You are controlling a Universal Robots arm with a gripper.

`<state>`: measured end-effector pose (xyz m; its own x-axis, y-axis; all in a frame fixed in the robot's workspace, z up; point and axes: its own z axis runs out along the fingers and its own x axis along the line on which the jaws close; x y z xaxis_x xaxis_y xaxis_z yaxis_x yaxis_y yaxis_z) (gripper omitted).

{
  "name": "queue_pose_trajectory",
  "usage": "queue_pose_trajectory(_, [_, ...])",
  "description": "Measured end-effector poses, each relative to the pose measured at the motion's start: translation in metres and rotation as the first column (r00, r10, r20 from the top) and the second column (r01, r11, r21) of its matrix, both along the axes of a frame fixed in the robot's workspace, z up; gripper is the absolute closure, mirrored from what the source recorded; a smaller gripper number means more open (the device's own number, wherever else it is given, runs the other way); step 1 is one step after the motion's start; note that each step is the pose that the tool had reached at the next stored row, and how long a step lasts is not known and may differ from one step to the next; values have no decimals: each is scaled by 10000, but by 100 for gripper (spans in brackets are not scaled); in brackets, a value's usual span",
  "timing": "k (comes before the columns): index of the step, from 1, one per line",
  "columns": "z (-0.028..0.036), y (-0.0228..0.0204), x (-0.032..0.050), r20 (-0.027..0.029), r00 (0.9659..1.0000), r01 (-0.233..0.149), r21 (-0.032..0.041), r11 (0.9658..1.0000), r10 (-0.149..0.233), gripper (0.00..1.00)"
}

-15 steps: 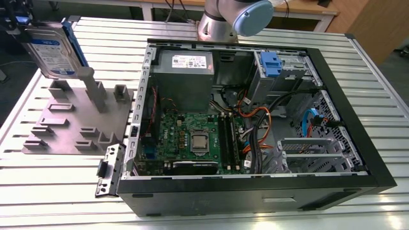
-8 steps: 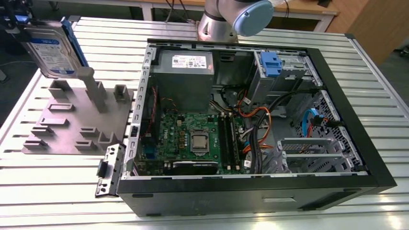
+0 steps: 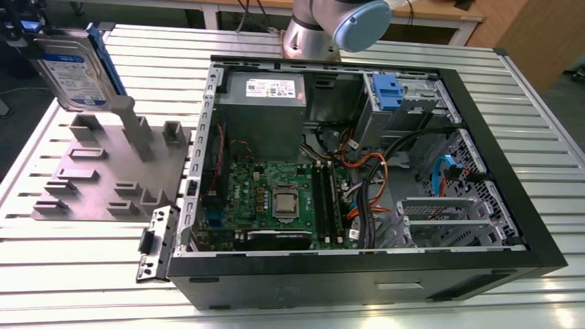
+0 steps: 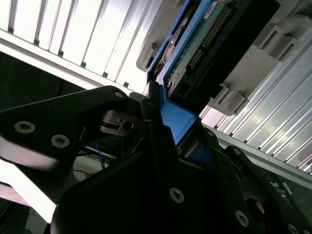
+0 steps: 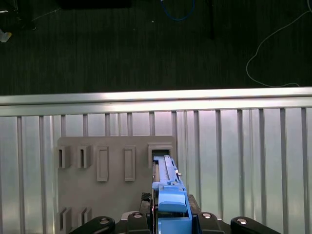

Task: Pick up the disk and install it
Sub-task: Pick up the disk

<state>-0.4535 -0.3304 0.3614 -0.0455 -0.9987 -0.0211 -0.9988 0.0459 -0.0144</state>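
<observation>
The disk, a silver drive with a blue-and-white label in a blue bracket, hangs upright at the exterior view's far left. It is above the grey fixture plate, its lower edge near the top of the tall post. My gripper is shut on the disk's upper end. In the first wrist view the bracket's blue edge runs out from my gripper over an empty slot. In the second wrist view black fingers clamp the blue bracket, and the disk's circuit-board side shows.
An open computer case lies on the slatted metal table, with motherboard, grey power supply, cables, and a drive bay with a blue latch. The arm's base stands behind the case. The table edge lies beyond the plate.
</observation>
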Motion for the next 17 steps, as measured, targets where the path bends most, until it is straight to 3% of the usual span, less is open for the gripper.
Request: queue_pose_trajectory(17, [41,0,0,1,10000,0,0,10000,0,63])
